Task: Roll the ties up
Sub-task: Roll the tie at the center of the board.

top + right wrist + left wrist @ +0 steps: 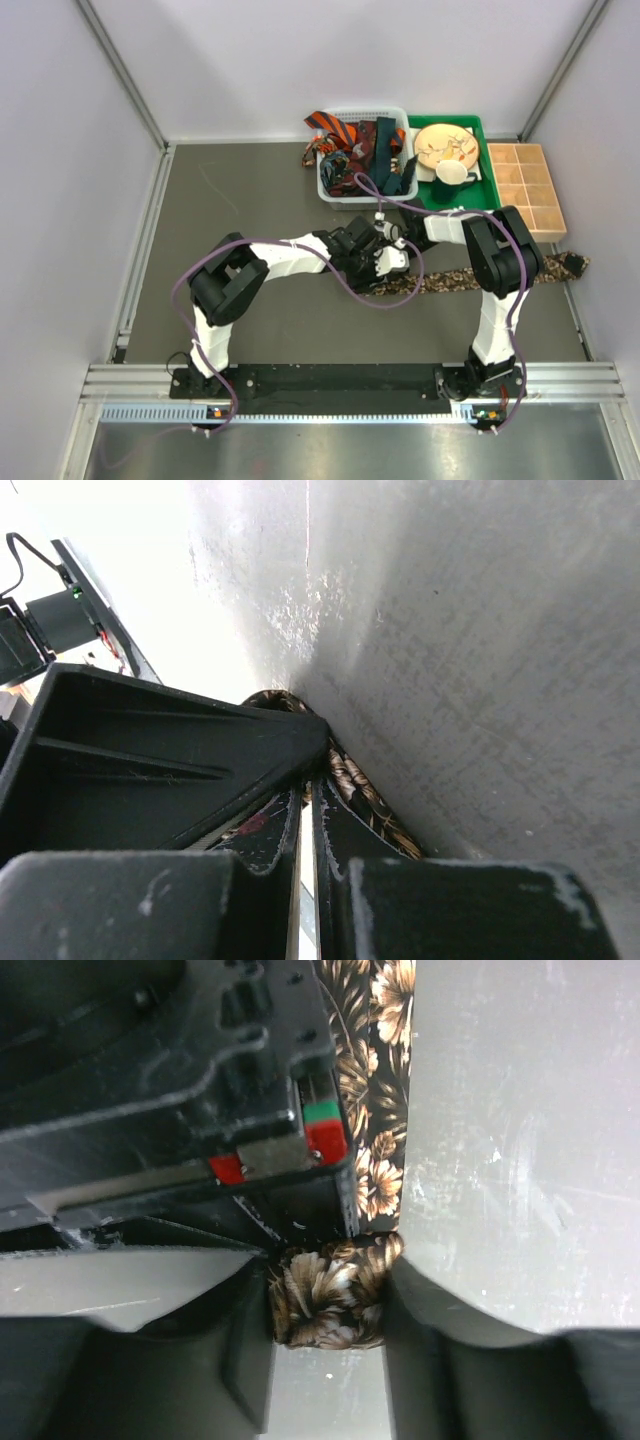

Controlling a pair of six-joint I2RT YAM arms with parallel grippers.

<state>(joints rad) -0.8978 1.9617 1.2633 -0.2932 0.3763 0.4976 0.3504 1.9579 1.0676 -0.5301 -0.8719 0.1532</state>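
A brown-black patterned tie lies flat across the table, its left end wound into a small roll. My left gripper is shut on that roll, which sits squeezed between its jaws. My right gripper meets it from above. In the right wrist view my right gripper has only a thin slit between its fingers, with the tie along the right finger. Its tips are hidden behind the left gripper. More ties fill a white basket: orange-black striped, dark red, dark teal.
A green tray with a wooden plate and a white cup stands behind the grippers. A wooden compartment box is at the right wall. The tie's wide end reaches the right wall.
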